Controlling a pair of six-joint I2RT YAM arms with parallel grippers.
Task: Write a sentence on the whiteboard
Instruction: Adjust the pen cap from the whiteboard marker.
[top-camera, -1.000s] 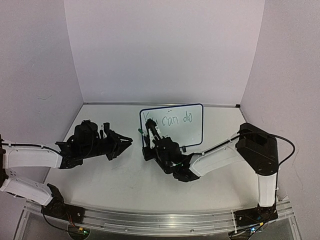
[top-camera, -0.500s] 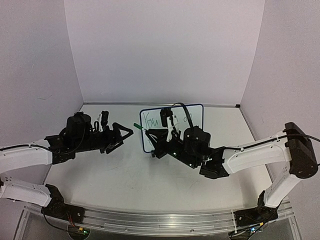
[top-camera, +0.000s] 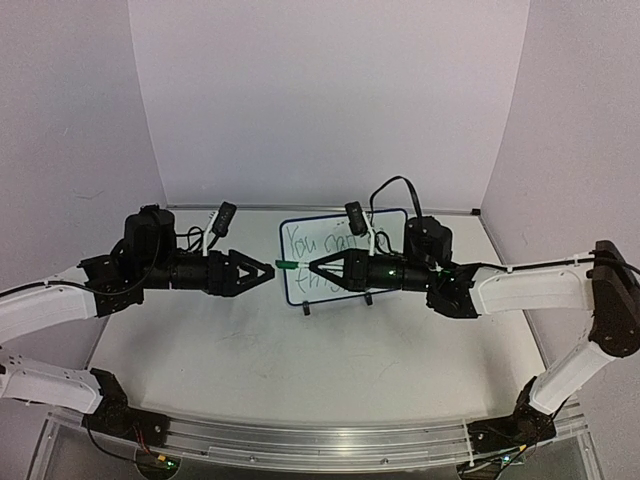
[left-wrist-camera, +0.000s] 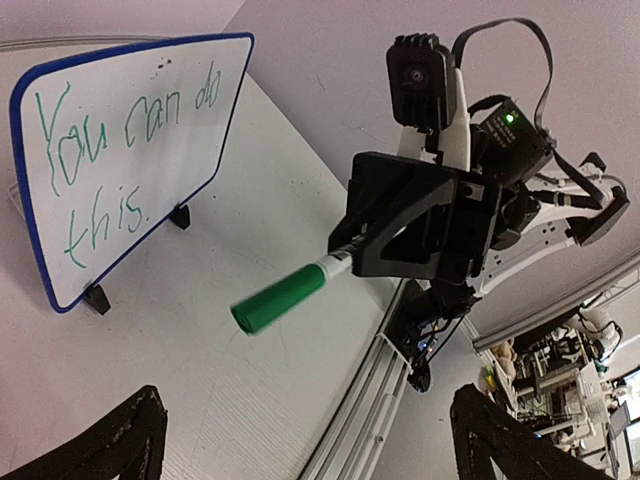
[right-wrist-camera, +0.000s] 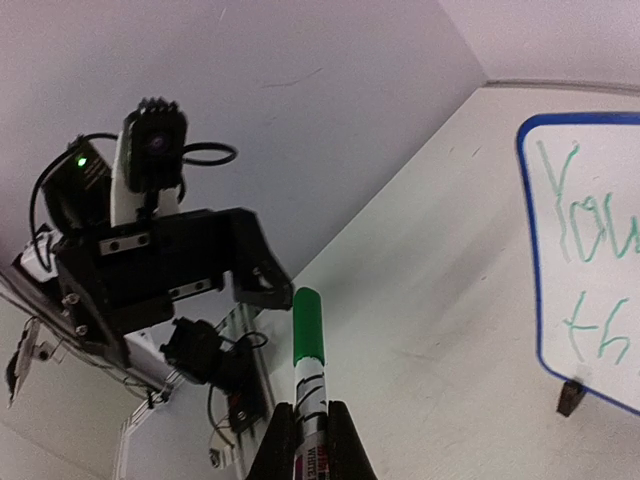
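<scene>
The whiteboard stands upright at the back of the table on two black clip feet. Its green sentence reads "You can do this." in two lines. In the top view my right arm hides part of it. My right gripper is shut on a white marker with its green cap on, held level above the table and pointing left. My left gripper faces it, open, its fingertips just short of the green cap and not touching it. Between the left fingers there is nothing.
An aluminium rail runs along the near table edge, with both arm bases on it. Pale walls close in the back and both sides. The whiteboard's black feet rest on the white tabletop.
My right arm lifted away from the board and swung the marker to point left. My left arm rose to meet it, and its jaws stayed open.
</scene>
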